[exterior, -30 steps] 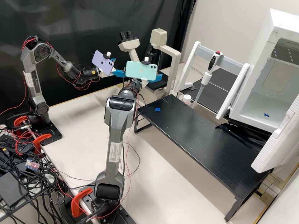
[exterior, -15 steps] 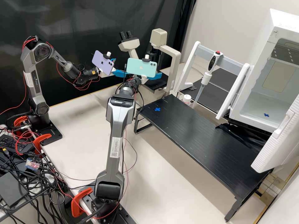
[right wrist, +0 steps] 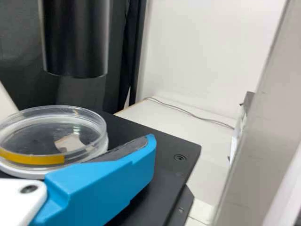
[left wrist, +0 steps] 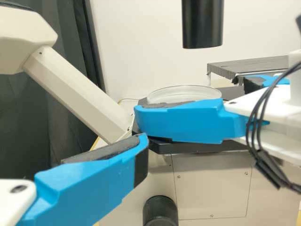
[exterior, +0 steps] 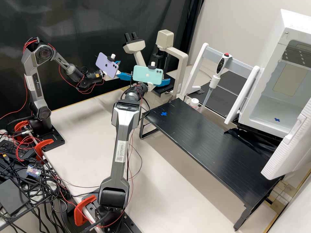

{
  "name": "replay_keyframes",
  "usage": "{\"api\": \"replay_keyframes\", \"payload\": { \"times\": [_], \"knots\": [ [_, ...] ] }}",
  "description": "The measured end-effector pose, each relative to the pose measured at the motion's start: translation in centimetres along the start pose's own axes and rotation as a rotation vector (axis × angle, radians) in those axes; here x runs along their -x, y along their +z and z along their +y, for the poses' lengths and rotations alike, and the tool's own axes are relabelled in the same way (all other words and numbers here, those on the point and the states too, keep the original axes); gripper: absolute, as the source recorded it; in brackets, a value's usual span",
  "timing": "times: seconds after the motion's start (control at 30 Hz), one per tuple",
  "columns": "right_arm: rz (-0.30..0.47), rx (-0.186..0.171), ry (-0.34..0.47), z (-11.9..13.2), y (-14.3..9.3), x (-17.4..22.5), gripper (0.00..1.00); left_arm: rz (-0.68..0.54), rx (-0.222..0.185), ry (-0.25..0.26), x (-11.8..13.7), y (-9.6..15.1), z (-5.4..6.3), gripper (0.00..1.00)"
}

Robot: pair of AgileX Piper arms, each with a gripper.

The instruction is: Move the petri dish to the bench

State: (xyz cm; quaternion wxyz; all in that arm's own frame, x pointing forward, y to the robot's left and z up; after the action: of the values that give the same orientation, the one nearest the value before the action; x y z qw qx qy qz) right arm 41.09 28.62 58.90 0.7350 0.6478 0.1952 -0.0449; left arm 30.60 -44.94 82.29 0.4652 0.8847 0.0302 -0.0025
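Beginning at the left, with the left fingers point(exterior: 124, 76) spread apart, aimed at the microscope point(exterior: 176, 53) and gripping nothing. Farther from the dish point(right wrist: 54, 136) than the right pair, so likely best left out of the lift.

Next, on the black stage point(right wrist: 176, 150) and under the dark tube point(right wrist: 75, 42): the dish, flat, round, with a yellow band on its side. No long axis to line up with; only the rim to straddle.

Set around it, the right fingers point(left wrist: 181, 122): one passing across the dish's side towards the left arm point(exterior: 36, 76), the other just beside the opposite side, pad turned to the rim. Nearer by far, and apparently with the dish between them, though hard to tell whether either pad touches. Nothing clamped.

Called for next, by this reading: closing evenly and level on the rim, then backing out low, clear of the tube. Likely to skid or tip if pinched from one side first. Rightmost, the black surface point(exterior: 210, 142) with its blue cross point(exterior: 164, 114), probably meant for the setting down.
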Motion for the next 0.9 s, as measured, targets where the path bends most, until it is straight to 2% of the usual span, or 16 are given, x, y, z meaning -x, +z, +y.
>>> {"api": "replay_keyframes", "payload": {
  "times": [0.9],
  "knots": [
    [-0.016, 0.004, 0.013, 0.7, 0.92, -0.36, 0.0, 0.0, 0.0, 0.0, 0.0, 0.0, 0.0, 1.0]
  ]
}}
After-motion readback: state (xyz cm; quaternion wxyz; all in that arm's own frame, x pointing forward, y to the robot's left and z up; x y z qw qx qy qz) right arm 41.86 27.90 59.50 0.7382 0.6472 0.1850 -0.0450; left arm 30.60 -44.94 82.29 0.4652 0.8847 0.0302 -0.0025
